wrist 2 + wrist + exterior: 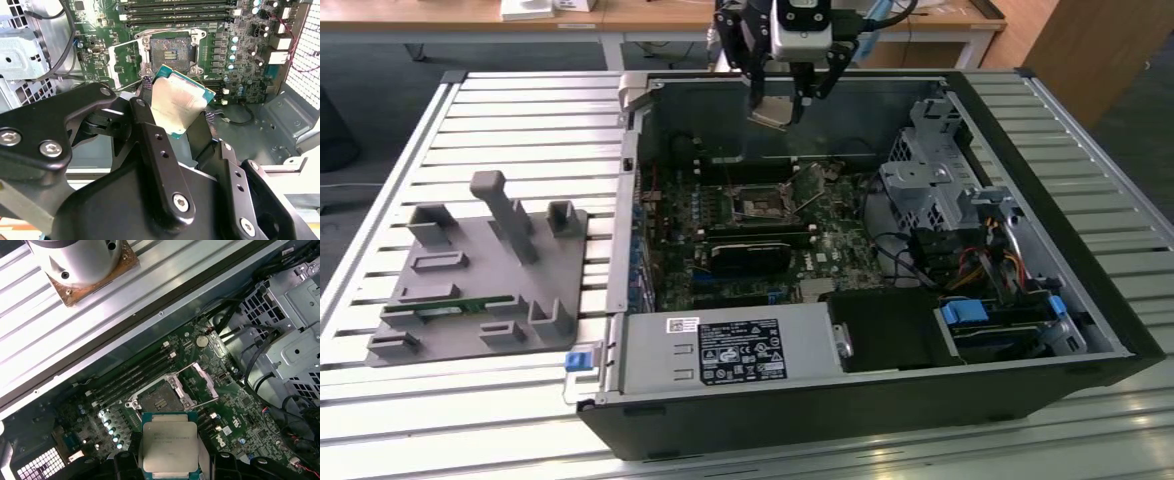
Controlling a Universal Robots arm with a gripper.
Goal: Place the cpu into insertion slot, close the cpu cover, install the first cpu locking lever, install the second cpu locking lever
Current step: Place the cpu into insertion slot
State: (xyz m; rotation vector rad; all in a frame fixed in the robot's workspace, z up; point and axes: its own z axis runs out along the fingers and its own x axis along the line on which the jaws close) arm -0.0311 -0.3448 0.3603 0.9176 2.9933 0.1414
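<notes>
Black fingers [150, 145] of the gripper [178, 107] stand foremost in the second wrist view, clenched on two opposite edges of the cpu [182, 97]; the chip shows its pale silvery face with a thin green rim, tilted, touching nothing but the fingers. In the exterior view the gripper hangs over the far part of the open case [1067, 300]; the cpu is held in the air well above the board [854, 260], apart from the slot [761, 203]. That slot is a dark square recess with a silver rim, bare, with nothing seated in it; the cover [811, 178] is swung up and open just beside it, on the exterior view's right, its square window letting the green board show through. In both wrist views the cpu appears just short of the slot, with the long black memory slots [175, 15] beyond it. A black block [750, 252] lies on the board just on the near side of the slot; a silver drive cage [927, 190] stands toward the exterior view's right, with coloured cables [987, 260] trailing below it; a labelled metal box [720, 350] sits against the near wall of the case. The case rests on a slatted table [520, 120]; a grey fixture [480, 270] with upright posts lies on the table to the exterior view's left, well apart from the gripper.
</notes>
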